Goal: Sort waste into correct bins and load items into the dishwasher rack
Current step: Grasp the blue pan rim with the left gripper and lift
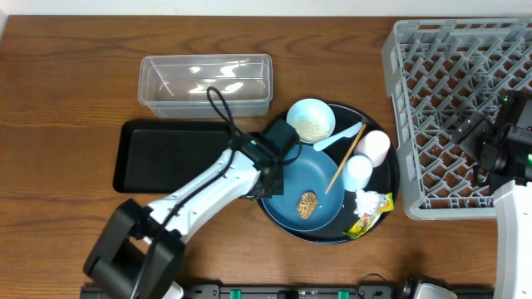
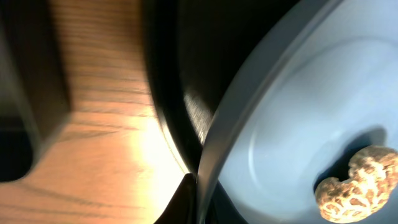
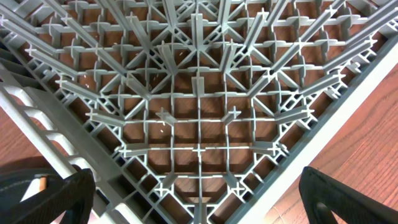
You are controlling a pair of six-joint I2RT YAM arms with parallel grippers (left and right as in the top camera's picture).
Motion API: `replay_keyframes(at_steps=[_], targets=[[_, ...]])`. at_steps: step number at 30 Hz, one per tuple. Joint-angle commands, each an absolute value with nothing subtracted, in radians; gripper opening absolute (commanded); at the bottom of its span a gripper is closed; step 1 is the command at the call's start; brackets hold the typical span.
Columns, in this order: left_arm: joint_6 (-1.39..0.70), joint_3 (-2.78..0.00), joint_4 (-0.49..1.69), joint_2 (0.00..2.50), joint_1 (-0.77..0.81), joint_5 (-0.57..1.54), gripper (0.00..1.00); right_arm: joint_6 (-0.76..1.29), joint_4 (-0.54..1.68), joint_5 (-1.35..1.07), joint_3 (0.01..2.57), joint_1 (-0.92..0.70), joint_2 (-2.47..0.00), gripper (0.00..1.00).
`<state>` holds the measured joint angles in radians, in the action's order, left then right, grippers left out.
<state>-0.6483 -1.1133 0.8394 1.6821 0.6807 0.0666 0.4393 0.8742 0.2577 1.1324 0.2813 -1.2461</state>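
The large blue plate (image 1: 320,178) lies on the round black tray with the small brown food lump (image 1: 307,204) on it. My left gripper (image 1: 271,170) is shut on the plate's left rim, one finger on each side of the edge (image 2: 198,200). The lump (image 2: 356,185) and the plate (image 2: 292,112) also show in the left wrist view. My right gripper (image 1: 470,133) is open and empty above the grey dishwasher rack (image 1: 440,91), whose lattice (image 3: 199,118) fills the right wrist view, my fingers (image 3: 199,199) spread wide.
The clear tub (image 1: 204,83) and the shallow black tray (image 1: 162,158) are to the left. The round black tray (image 1: 386,178) also holds the bowl with rice (image 1: 311,120), a spoon (image 1: 342,136), a stick (image 1: 345,159), two cups (image 1: 374,145) (image 1: 359,170), a white wad (image 1: 366,199) and a yellow-green wrapper (image 1: 371,221).
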Motion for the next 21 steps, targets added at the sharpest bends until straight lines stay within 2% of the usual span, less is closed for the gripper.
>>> replay_keyframes(at_steps=[1, 11, 21], targets=[[-0.622, -1.115, 0.861, 1.64, 0.641, 0.033, 0.06, 0.432, 0.876, 0.261, 1.149, 0.288, -1.246, 0.99], [-0.595, -1.115, 0.908, 1.578, 0.576, 0.033, 0.06, 0.432, 0.876, 0.261, 1.149, 0.288, -1.246, 0.99], [-0.569, -1.115, 0.942, 1.411, 0.498, 0.032, 0.06, 0.432, 0.876, 0.261, 1.149, 0.288, -1.246, 0.99]])
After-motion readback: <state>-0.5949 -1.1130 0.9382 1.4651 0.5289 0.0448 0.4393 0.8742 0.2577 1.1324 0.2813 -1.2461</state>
